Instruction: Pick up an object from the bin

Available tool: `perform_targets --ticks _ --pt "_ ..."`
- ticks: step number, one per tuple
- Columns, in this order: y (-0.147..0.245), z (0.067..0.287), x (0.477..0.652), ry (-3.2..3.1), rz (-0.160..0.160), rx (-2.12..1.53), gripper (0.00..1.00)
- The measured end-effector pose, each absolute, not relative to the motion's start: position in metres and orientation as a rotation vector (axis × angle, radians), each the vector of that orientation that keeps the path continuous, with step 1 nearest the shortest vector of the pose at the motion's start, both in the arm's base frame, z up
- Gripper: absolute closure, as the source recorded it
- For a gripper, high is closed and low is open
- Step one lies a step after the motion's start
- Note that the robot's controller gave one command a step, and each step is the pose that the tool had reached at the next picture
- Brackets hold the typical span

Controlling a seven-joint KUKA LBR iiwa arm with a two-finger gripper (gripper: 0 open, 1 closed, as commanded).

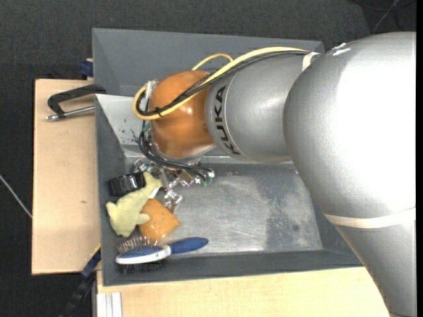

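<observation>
a robotics lab, shown by an industrial arm point(264, 117) over a grey metal bin point(264, 218).

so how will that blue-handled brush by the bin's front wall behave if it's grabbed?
The blue-handled brush with the white bristle head looks like rigid plastic, so it is probably stiff and light. Its slim handle seems smooth and may slip or pivot. It lies flat by the grey metal bin's front wall, so it is unlikely to roll.
</observation>
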State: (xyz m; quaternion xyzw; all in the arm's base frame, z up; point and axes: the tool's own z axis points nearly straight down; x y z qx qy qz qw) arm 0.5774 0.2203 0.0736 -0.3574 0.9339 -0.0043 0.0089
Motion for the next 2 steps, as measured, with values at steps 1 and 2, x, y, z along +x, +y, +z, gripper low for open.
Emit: perform_targets --ticks 1,2 --pt "0.224 0.076 0.577 2.914 -0.003 -1.114 1.0" --pt "0.229 0.242 0.582 2.951 0.003 -1.032 1.0"
